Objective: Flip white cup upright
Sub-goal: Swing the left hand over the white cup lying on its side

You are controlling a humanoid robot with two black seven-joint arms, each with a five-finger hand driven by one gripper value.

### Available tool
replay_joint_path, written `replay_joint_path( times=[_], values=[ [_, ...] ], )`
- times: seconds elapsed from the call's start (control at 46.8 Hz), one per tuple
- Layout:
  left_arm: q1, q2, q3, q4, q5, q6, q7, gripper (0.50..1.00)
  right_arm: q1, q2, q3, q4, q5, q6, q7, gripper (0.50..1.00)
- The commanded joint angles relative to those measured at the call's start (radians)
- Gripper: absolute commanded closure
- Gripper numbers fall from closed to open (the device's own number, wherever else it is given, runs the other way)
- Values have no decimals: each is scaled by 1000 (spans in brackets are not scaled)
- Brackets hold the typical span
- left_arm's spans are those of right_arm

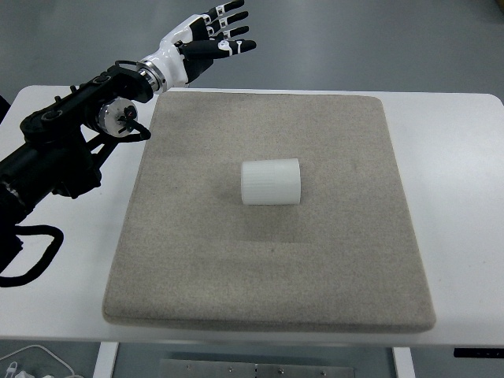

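Left hand [211,35] with fingers spread and empty, only hand in view; white cup [270,182] well apart, nearward and rightward of it, lying sideways mid-mat [197,260], long axis left-right.

Lab-like test bench: white table [457,197], grey felt mat [331,268], bare grey floor [354,39].

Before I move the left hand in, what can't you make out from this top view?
- White cup: lies on its side on the mat; which end is the mouth is not readable, both ends show edge-on.
- Left hand: fingers spread, palm side hidden.
- Right arm: outside the frame.
- Cables: cut off by the bottom edge.
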Motion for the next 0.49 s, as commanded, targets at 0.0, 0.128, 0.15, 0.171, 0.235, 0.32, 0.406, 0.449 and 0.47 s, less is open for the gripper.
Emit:
replay_joint_path(
  times=[0.0, 0.128, 0.15, 0.171, 0.235, 0.32, 0.406, 0.449, 0.47],
  values=[
    [-7, 24, 58, -70, 103, 6, 12, 510, 0, 0, 0, 0, 0, 0, 0, 570],
    [-28, 49, 121, -146, 239, 9, 19, 510, 0, 0, 0, 0, 0, 0, 0, 570],
    [-33, 53, 126, -159, 256, 7, 23, 510, 0, 0, 0, 0, 0, 0, 0, 570],
    [-36, 60, 130, -174, 269, 4, 29, 510, 0, 0, 0, 0, 0, 0, 1, 570],
    [-47, 83, 149, -222, 295, 3, 65, 510, 0, 0, 0, 0, 0, 0, 1, 570],
    [-53, 124, 173, -306, 303, 3, 130, 510, 0, 0, 0, 0, 0, 0, 1, 570],
    [-53, 162, 179, -393, 303, 1, 204, 510, 0, 0, 0, 0, 0, 0, 0, 570],
    [-53, 179, 184, -429, 303, 1, 236, 510, 0, 0, 0, 0, 0, 0, 0, 570],
    [-53, 187, 189, -447, 303, 1, 250, 508, 0, 0, 0, 0, 0, 0, 0, 570]
  ],
)
